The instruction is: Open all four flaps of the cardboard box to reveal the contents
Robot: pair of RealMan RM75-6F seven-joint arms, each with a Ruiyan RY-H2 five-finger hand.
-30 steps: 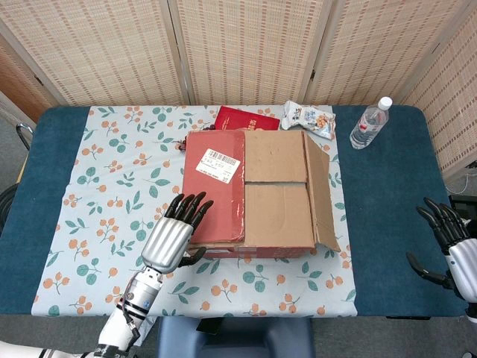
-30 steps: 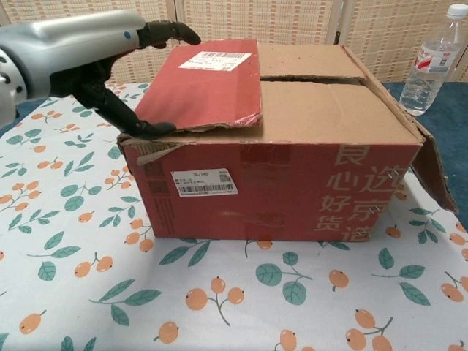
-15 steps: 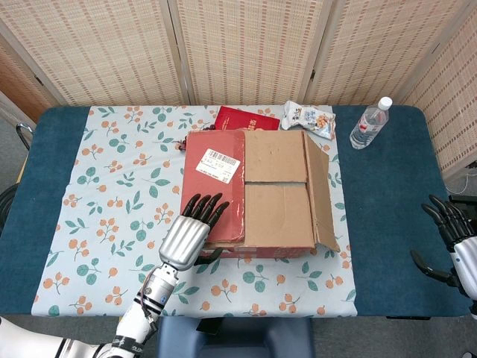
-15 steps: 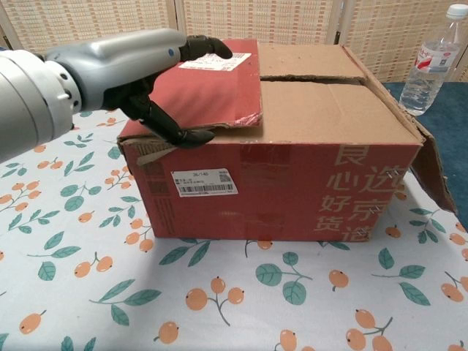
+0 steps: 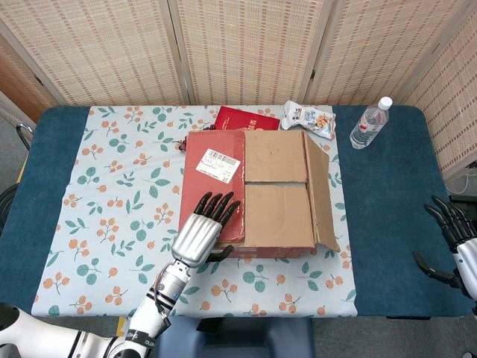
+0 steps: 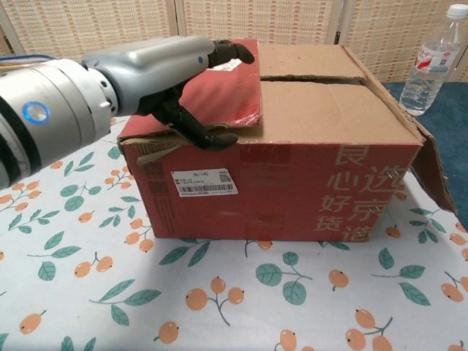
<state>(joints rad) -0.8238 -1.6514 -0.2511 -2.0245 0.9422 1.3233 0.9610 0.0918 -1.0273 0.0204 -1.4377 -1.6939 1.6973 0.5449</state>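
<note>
The cardboard box point(image 5: 253, 194) sits mid-table on the floral tablecloth point(image 5: 104, 194). The left hand point(image 5: 201, 231) grasps the near edge of the red left flap point(image 5: 216, 186), fingers on top, thumb beneath. Next, I judge, it must lift the flap leftward. The right hand point(image 5: 455, 246) waits released, far right.

Red-and-tan box point(image 5: 253, 190), leaf-patterned cloth point(image 5: 112, 194)
</note>
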